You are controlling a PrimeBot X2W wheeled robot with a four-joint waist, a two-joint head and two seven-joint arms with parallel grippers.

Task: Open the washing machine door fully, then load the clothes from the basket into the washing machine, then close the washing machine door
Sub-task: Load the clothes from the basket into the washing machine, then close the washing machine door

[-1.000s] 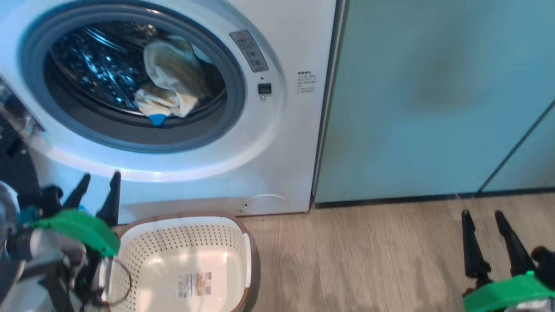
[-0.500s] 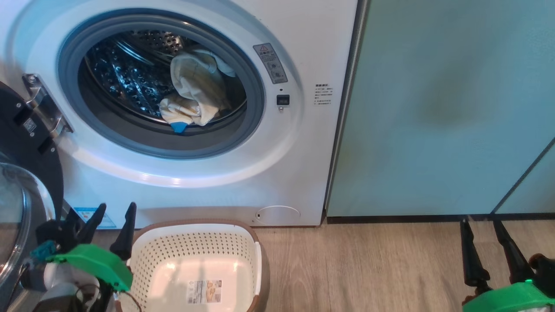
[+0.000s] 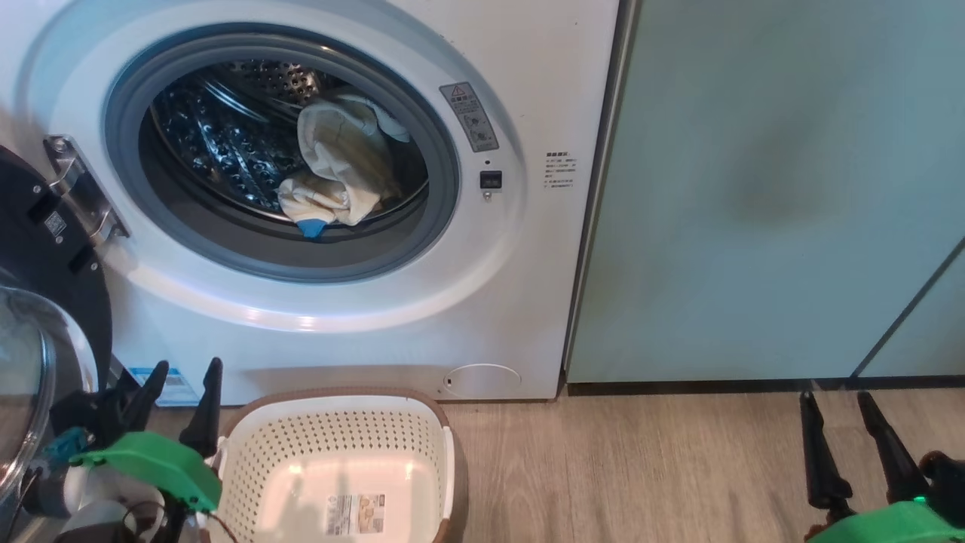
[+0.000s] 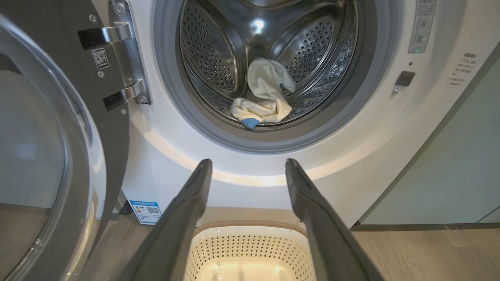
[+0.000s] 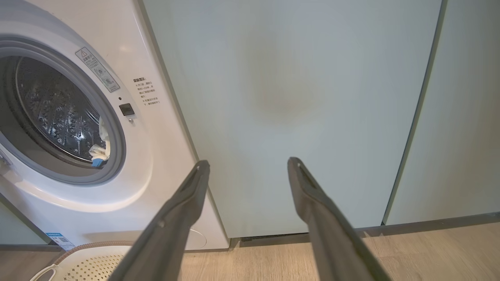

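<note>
The white washing machine [image 3: 362, 339] stands with its round door [image 3: 53, 256] swung open at the left, hinge showing. Pale yellow clothes [image 3: 339, 170] with a blue trim piece lie in the steel drum, also seen as clothes [image 4: 265, 97]. On the floor below sits the cream perforated basket [image 3: 332, 434], holding just a label. My left gripper [image 3: 186, 367] is open beside the basket's left rim, between basket and door; in its wrist view the left gripper [image 4: 248, 162] points at the drum mouth. Far right, above the floor, my right gripper [image 3: 835, 398] is open and holds nothing.
Pale teal cabinets [image 3: 769, 188] stand right of the machine, and the right gripper [image 5: 247, 162] faces them. Wooden floor [image 3: 626, 467] runs between basket and right arm. The door's glass bowl [image 3: 19, 377] bulges close to my left arm.
The head view has shifted, bringing the open door into the left edge. Both grippers remain open; clothes and basket lie as before.
</note>
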